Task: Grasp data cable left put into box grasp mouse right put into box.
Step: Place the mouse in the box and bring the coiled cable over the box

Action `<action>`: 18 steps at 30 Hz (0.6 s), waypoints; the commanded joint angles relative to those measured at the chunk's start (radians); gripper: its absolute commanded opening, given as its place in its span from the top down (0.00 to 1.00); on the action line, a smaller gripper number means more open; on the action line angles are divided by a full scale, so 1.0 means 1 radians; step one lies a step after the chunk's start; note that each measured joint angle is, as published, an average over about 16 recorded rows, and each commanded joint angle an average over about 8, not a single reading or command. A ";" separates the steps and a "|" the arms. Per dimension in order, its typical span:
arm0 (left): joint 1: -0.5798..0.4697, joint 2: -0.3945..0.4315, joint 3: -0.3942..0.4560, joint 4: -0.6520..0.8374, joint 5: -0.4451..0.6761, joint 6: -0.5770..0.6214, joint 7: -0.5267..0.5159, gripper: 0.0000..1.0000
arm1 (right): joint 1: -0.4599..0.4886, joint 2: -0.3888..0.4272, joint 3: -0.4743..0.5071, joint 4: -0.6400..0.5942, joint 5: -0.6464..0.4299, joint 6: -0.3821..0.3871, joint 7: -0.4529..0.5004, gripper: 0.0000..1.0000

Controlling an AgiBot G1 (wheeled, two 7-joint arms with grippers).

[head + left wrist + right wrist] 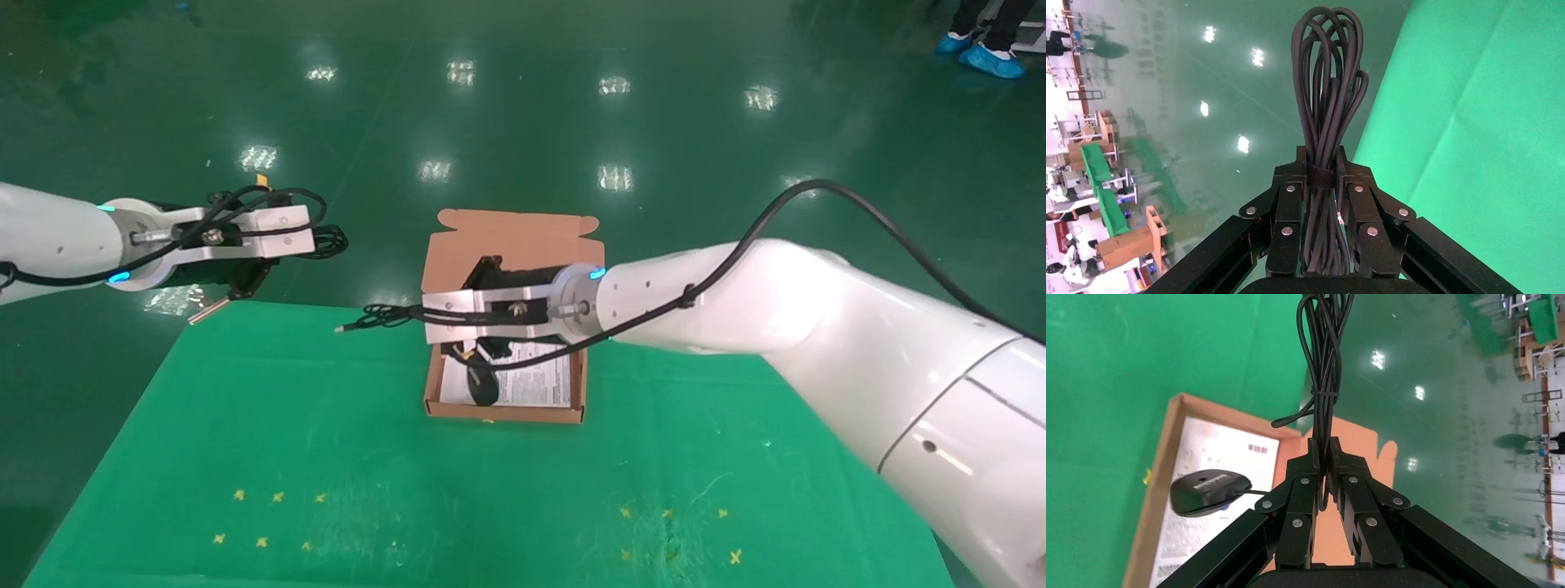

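Note:
The box [507,413] stands open on the green table, its flap lid [515,237] raised at the back and a white printed sheet [535,380] inside. My right gripper [429,317] is above the box and shut on the mouse's thin cord [1322,392]. The cord's bundled end and plug [341,328] stick out to the left. The black mouse [484,384] is low inside the box over the sheet, also in the right wrist view [1208,491]. My left gripper [282,249] is far left, past the table's back edge, shut on the looped data cable [1327,79].
The green cloth table [490,490] carries small yellow marks near its front. Glossy green floor lies beyond the table. A person's blue shoe covers [989,57] show at the far right.

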 commanded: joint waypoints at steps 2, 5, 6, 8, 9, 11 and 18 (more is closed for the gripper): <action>0.000 0.000 0.000 0.000 0.000 0.000 0.000 1.00 | -0.009 0.000 -0.032 0.001 0.040 0.019 0.013 1.00; 0.000 0.000 0.000 -0.001 0.000 0.000 0.000 1.00 | -0.025 0.001 -0.056 -0.030 0.077 0.032 0.044 1.00; 0.000 0.000 0.000 -0.001 0.000 0.000 0.000 1.00 | -0.031 0.001 -0.063 -0.042 0.089 0.036 0.057 1.00; 0.000 0.000 0.000 -0.001 0.000 0.000 0.000 1.00 | -0.040 0.001 -0.075 -0.068 0.111 0.045 0.082 1.00; 0.000 0.000 0.000 -0.001 0.000 0.000 -0.001 1.00 | -0.045 0.002 -0.081 -0.080 0.122 0.048 0.095 1.00; 0.000 0.000 0.000 -0.001 0.000 0.000 -0.001 1.00 | -0.051 0.002 -0.091 -0.106 0.140 0.056 0.121 1.00; 0.000 0.000 0.000 -0.001 0.000 0.000 -0.001 1.00 | -0.058 0.002 -0.131 -0.170 0.171 0.090 0.211 1.00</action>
